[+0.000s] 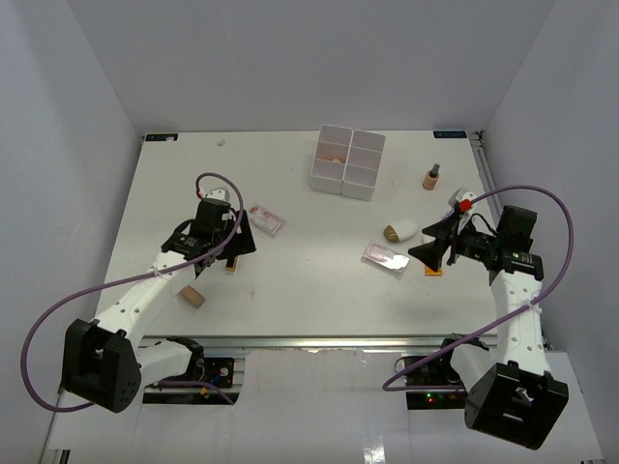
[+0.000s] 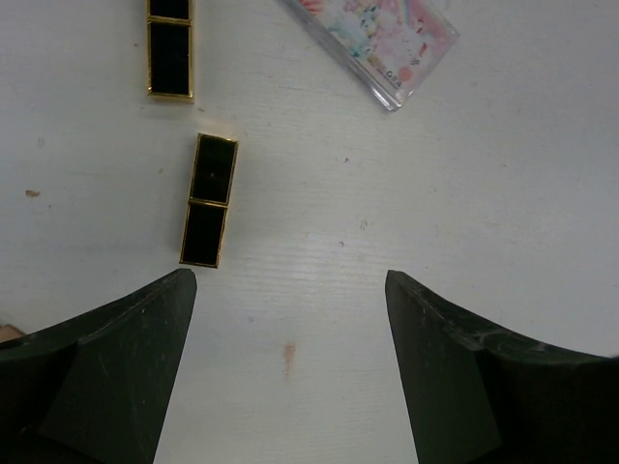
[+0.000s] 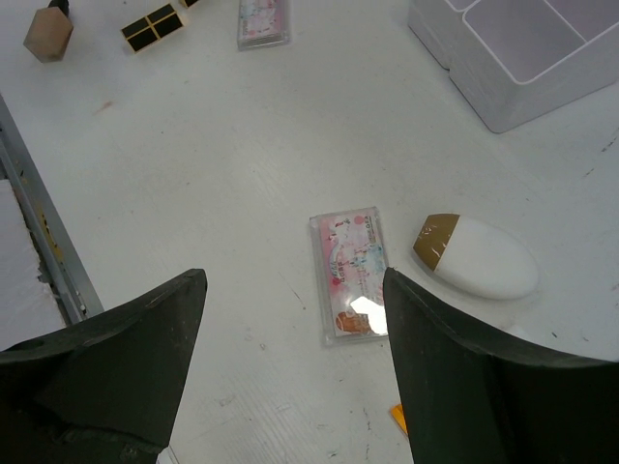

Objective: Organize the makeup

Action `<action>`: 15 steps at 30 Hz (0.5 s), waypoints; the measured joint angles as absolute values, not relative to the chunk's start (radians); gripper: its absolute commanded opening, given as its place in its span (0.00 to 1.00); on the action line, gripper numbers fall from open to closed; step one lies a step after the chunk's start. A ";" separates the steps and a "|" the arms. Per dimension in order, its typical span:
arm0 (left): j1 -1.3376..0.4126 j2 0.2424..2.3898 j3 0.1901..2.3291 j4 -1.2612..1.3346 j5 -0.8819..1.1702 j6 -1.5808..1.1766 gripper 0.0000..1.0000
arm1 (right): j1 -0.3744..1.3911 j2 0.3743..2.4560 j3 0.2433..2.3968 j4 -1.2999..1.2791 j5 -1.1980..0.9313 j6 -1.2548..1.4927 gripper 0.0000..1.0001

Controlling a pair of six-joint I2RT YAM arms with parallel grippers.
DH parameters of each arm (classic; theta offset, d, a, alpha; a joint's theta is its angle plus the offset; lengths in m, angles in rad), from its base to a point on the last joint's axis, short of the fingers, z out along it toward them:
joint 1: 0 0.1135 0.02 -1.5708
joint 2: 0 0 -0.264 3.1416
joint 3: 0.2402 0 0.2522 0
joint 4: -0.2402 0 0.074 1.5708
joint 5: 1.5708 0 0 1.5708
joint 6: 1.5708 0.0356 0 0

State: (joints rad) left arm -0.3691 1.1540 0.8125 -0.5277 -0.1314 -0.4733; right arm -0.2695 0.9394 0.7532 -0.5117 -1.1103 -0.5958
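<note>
My left gripper [image 2: 288,280] is open over bare table, nothing between its fingers. Just ahead of its left finger lies a black-gold lipstick [image 2: 208,200], with a second one [image 2: 170,48] further on and a pink flat packet [image 2: 377,39] to the upper right. My right gripper [image 3: 293,275] is also open and empty. Another pink packet [image 3: 350,274] lies right by its right fingertip, beside the white-gold piece [image 3: 476,256]. An orange tube [image 1: 433,271] peeks out under that gripper. The tan dark-capped bottle [image 1: 431,177] stands upright at the back right.
The white multi-compartment box [image 1: 346,162] stands at the back centre, with something beige in one left compartment [image 1: 334,158]. A tan wedge [image 1: 191,296] lies by the left arm near the front edge. The table's metal front rail [image 3: 39,232] runs well clear of the right gripper.
</note>
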 measured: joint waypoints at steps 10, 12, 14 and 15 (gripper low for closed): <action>-0.361 1.179 0.828 -0.635 -0.153 -0.603 0.90 | -0.270 0.939 0.753 -0.512 -1.114 -0.583 0.80; -0.360 1.166 0.829 -0.641 -0.122 -0.607 0.90 | -0.270 0.939 0.753 -0.512 -1.114 -0.582 0.80; -0.359 1.152 0.829 -0.643 -0.084 -0.603 0.90 | -0.271 0.940 0.753 -0.511 -1.114 -0.581 0.80; -0.359 1.145 0.829 -0.643 -0.058 -0.599 0.90 | -0.271 0.940 0.753 -0.510 -1.112 -0.579 0.80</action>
